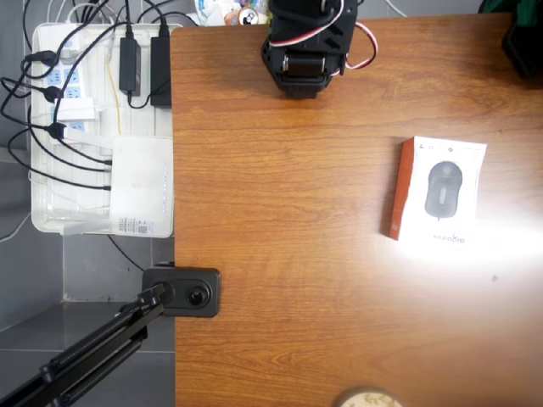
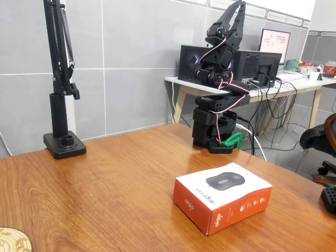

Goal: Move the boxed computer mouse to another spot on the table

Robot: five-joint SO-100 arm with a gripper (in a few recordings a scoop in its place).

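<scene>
Warm brown wood-grain laminate covers the table (image 1: 297, 254), seen from overhead. The boxed computer mouse (image 1: 441, 192) lies flat toward the right side, its white top picturing a dark grey mouse and its orange-brown edge facing left. Strong glare washes over the wood just below the box. The black robot arm (image 1: 304, 42) sits folded at the table's top edge, well apart from the box. Off the left edge, a white plastic tray (image 1: 47, 208) holds power strips, black cables and a white router-like device (image 1: 142, 182). A black clamp base (image 1: 182, 291) grips the table's left edge lower down.

In the fixed view, the boxed computer mouse (image 2: 222, 197) rests on the table (image 2: 105, 184) in the foreground, orange sides toward the camera. Behind it the arm stands on its base, with the gripper (image 2: 236, 11) raised high and pointing up, its fingers pressed together and holding nothing. A black stand (image 2: 62, 105) rises at the left.
</scene>
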